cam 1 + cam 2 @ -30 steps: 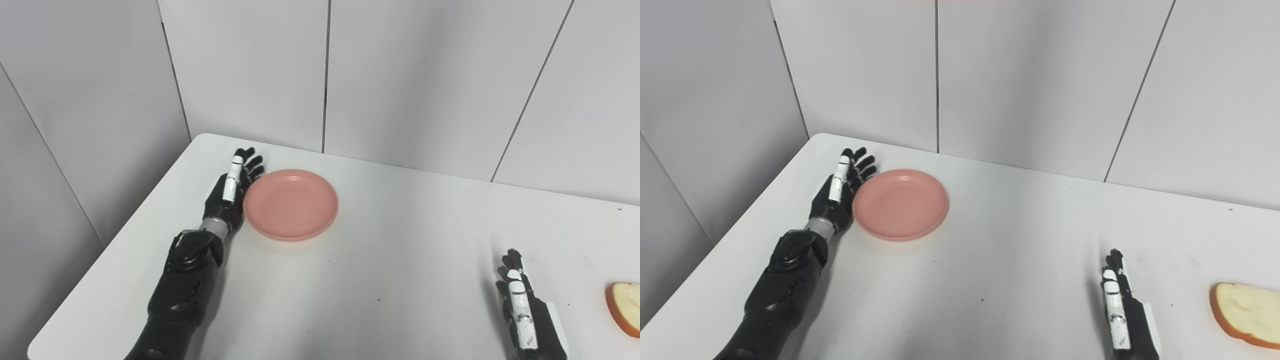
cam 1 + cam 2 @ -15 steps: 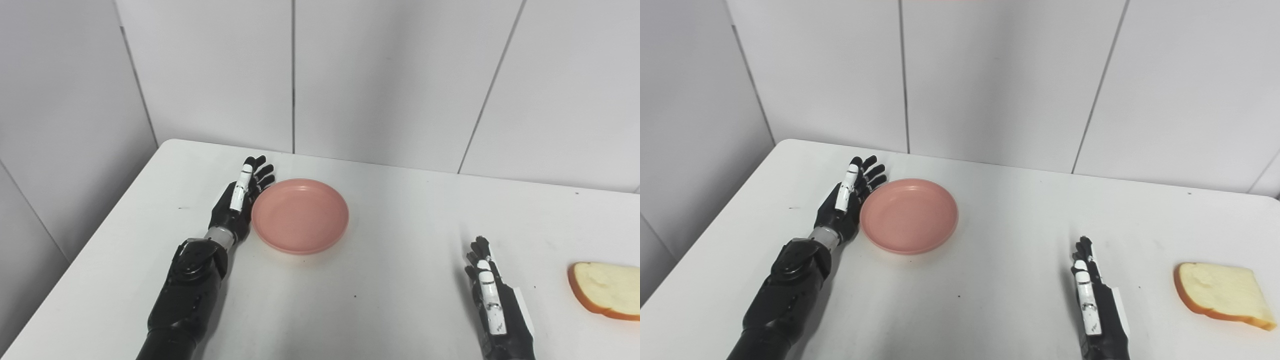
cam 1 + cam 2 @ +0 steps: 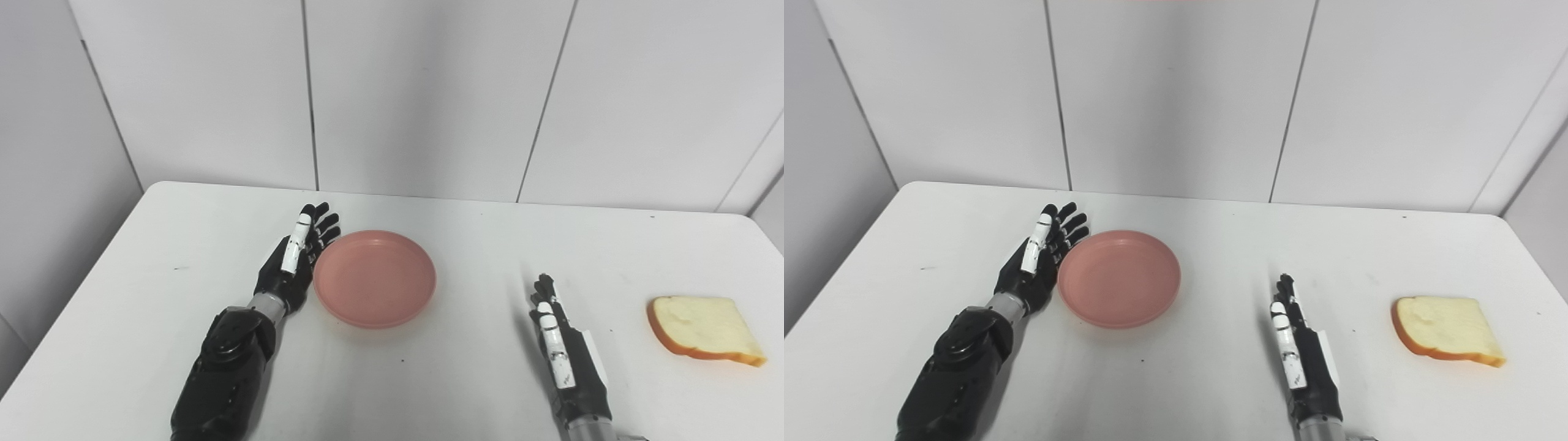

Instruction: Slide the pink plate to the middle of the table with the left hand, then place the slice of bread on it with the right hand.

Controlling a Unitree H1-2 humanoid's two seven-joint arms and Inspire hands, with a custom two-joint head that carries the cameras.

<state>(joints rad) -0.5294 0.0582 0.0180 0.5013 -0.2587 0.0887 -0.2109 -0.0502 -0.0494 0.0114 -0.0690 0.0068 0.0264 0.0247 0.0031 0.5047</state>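
Observation:
A round pink plate (image 3: 375, 278) lies on the white table (image 3: 478, 245), a little left of its middle. My left hand (image 3: 296, 260) is open, fingers straight and pointing away, its palm side against the plate's left rim. My right hand (image 3: 563, 352) is open and flat, edge-on near the table's front, holding nothing. A slice of bread (image 3: 701, 329) with an orange-brown crust lies flat at the right, well apart from the right hand. The plate (image 3: 1119, 277) and the bread (image 3: 1447, 330) also show in the right eye view.
Grey panelled walls stand behind and to the left of the table. The table's right edge (image 3: 1534, 263) and left edge (image 3: 73, 294) are in view. Bare table surface lies between the plate and the bread.
The camera has turned to the right, so the whole picture has shifted. The left hand has pushed the plate a little to the right across the table. The right hand has hardly moved.

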